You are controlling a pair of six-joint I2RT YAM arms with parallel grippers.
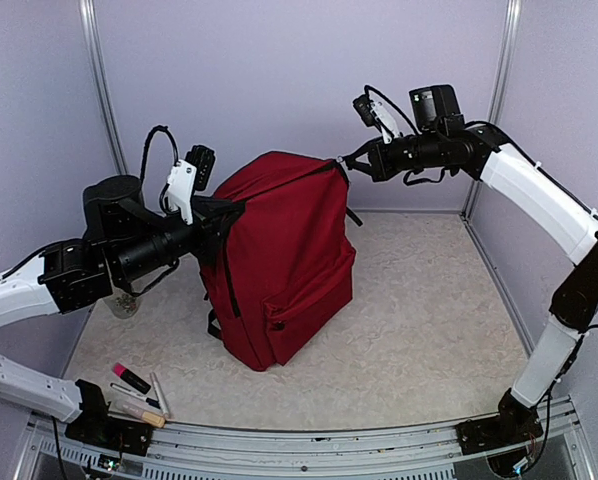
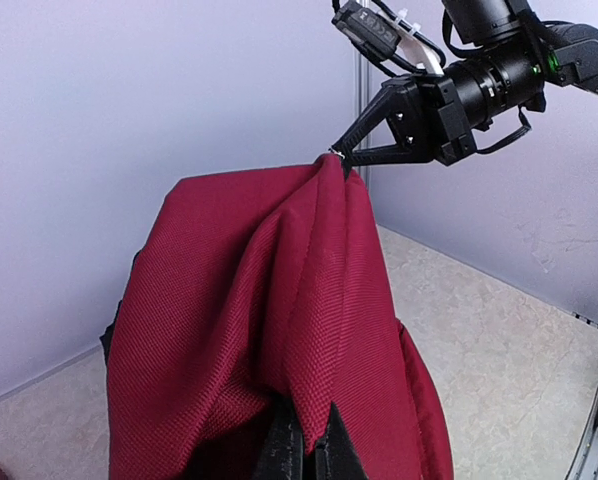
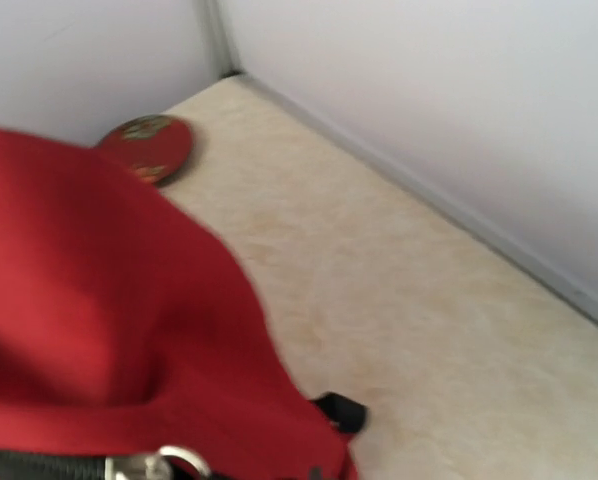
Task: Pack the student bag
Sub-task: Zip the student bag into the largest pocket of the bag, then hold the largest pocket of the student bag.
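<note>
**A:** Where does the student bag (image 1: 284, 260) sit?

**B:** Upright on the table (image 1: 419, 300), between the two pincers. The right pincer (image 2: 341, 155) is at its very top and the rest of the bag hangs below it. The left pincer (image 2: 307, 415) is at about the same height, on the bag's opposite flank.

**A:** Are both of them gripping?

**B:** Yes. The left pincer's fingers are together with a fold of red fabric clamped between them. The right pincer is closed on the peak of the bag. Its own camera shows a small metal ring (image 3: 169, 462) on the black zip tape right by the fingers, so I take it to be holding the zip pull.

**A:** So which step is this?

**B:** Opening, I'd say. The mouth looks shut and I can't see any lining. The pens and markers (image 1: 137, 390) lie well below the left pincer, down by the arm bases.

**A:** And what does the next move call for?

**B:** Probably the left pincer lets go and moves toward the right one, which holds firm as an anchor. Too hard a sideways tug could tip the bag, since it stands on its own base.

**A:** Is anything behind it?

**B:** There's a round red disc (image 3: 147, 147) on the floor by the left arm, near the back corner. I can't tell what it is.
</note>
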